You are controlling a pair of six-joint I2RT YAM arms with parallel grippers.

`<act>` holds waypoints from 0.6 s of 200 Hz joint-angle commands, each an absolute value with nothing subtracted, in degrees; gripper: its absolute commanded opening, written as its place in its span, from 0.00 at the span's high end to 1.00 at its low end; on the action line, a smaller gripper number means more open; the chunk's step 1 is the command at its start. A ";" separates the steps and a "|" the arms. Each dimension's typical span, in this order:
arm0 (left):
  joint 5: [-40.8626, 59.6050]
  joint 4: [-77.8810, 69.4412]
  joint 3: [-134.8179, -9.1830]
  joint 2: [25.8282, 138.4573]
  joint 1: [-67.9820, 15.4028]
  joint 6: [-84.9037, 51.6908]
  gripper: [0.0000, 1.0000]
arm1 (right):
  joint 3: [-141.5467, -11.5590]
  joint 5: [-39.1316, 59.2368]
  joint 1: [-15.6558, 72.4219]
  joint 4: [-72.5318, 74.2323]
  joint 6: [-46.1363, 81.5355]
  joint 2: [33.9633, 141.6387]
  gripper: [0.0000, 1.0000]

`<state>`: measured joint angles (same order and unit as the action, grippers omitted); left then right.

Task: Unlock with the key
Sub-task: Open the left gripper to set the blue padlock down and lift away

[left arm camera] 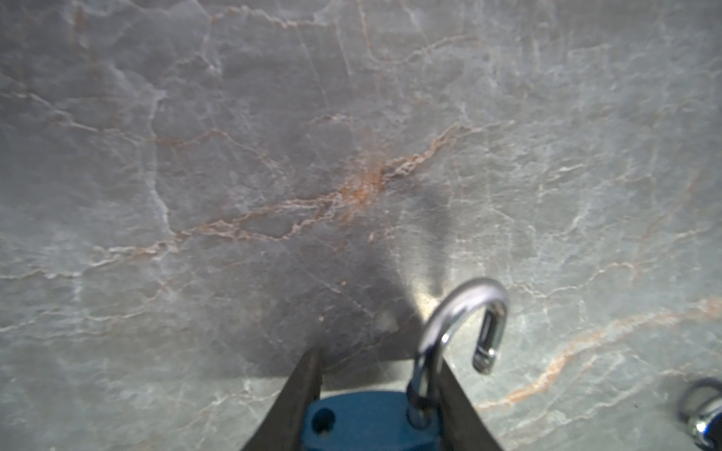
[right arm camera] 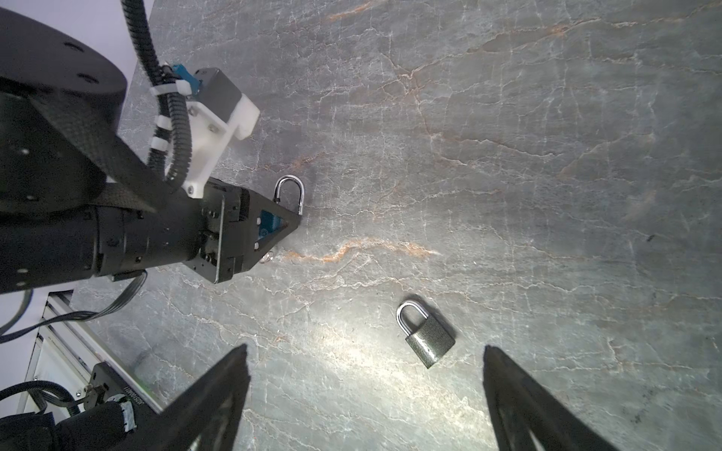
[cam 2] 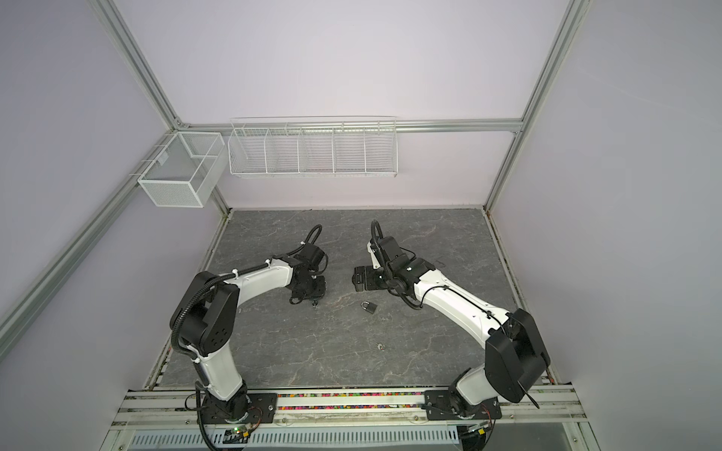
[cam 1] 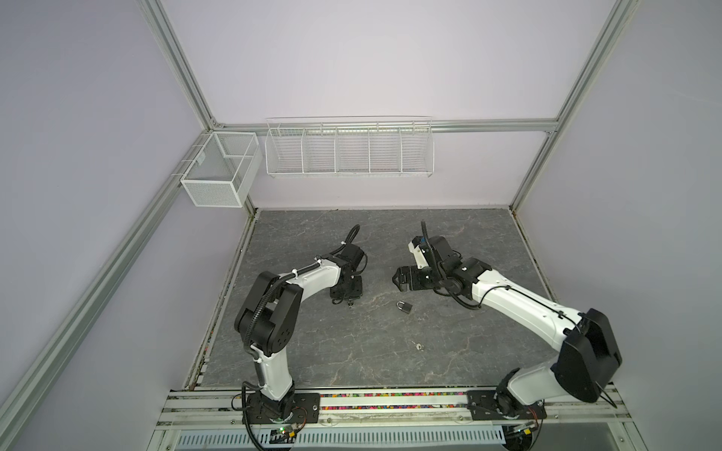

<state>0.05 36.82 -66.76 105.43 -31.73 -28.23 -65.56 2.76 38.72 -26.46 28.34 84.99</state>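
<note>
Jaws on the left gripper (left arm camera: 377, 375) are clamped across the body of a blue padlock (left arm camera: 363, 421), held low over the tabletop (left arm camera: 273, 156). Gripping the body by its sides leaves its shackle (left arm camera: 465, 300) free. That shackle stands sprung, one end lifted clear of its empty hole, so this lock looks already undone. A small ringed metal piece (left arm camera: 703, 414), too blurred to name, lies near it.

The right gripper (right arm camera: 365, 359) has its jaws spread wide and grasps nothing. It hangs above a grey padlock (right arm camera: 428, 339), which lies flat with its shackle seated, so I judge it locked. In both top views a small key (cam 1: 419, 346) lies alone on the tabletop, nearer the front rail and apart from the grey padlock. The open right jaws probably stand ready for that key or lock.
</note>
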 commanded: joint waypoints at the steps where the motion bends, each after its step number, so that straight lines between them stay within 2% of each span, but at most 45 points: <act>1: -1.24 40.03 -67.71 105.31 -30.94 -28.47 0.58 | -64.70 1.99 38.89 -26.62 29.00 84.78 0.06; 70: -1.19 42.24 -68.54 101.81 -30.94 -29.08 0.46 | -65.98 -0.35 38.74 -30.66 27.60 82.80 0.06; 120: 0.02 43.95 -67.91 93.29 -31.55 -30.46 0.42 | -67.07 -2.57 38.66 -38.26 26.38 80.33 0.07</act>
